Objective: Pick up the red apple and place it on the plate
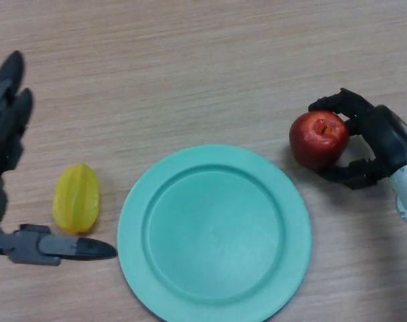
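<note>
My fingers (337, 102) and thumb on the right hand (377, 137) are curled round the glossy red apple (318, 138), clasping it from its right side at the right of the frame, a little above mid-height. The apple sits just beyond the upper right rim of the round turquoise plastic plate (214, 235), which fills the lower middle of the frame on the pale wood-grain table (190, 60); apple and plate rim are close but I cannot tell whether they touch, nor whether the apple rests on the table or is lifted clear of it. My left hand (5, 134) lies at the left edge with its fingers straight and loose, grasping nothing, thumb reaching toward the plate's left rim. A ridged yellow star-fruit-shaped toy (76, 198) lies between that thumb and those fingers, just left of the plate.
</note>
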You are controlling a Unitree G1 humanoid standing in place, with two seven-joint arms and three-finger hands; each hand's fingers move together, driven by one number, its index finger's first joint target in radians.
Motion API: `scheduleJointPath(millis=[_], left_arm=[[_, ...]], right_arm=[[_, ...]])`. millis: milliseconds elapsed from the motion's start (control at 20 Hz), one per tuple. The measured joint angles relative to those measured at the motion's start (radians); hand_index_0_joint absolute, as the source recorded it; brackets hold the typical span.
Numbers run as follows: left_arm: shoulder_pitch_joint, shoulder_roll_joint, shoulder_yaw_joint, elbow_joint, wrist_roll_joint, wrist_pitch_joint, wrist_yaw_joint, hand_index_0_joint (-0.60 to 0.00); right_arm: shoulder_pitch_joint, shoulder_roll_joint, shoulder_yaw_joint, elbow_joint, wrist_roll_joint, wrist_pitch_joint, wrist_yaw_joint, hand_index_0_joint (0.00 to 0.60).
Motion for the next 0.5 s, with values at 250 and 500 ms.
scheduleJointPath(millis=[250, 500], left_arm=[[0.016, -0.008, -0.001, -0.019, -0.001, -0.001, -0.009, 0.000], [0.033, -0.019, -0.001, -0.034, -0.001, -0.002, -0.021, 0.000]], right_arm=[[0.125, 0.067, 0.021, -0.454, 0.088, 0.178, 0.103, 0.600], [0.318, 0.146, 0.189, -0.688, 0.153, 0.340, 0.184, 0.600]])
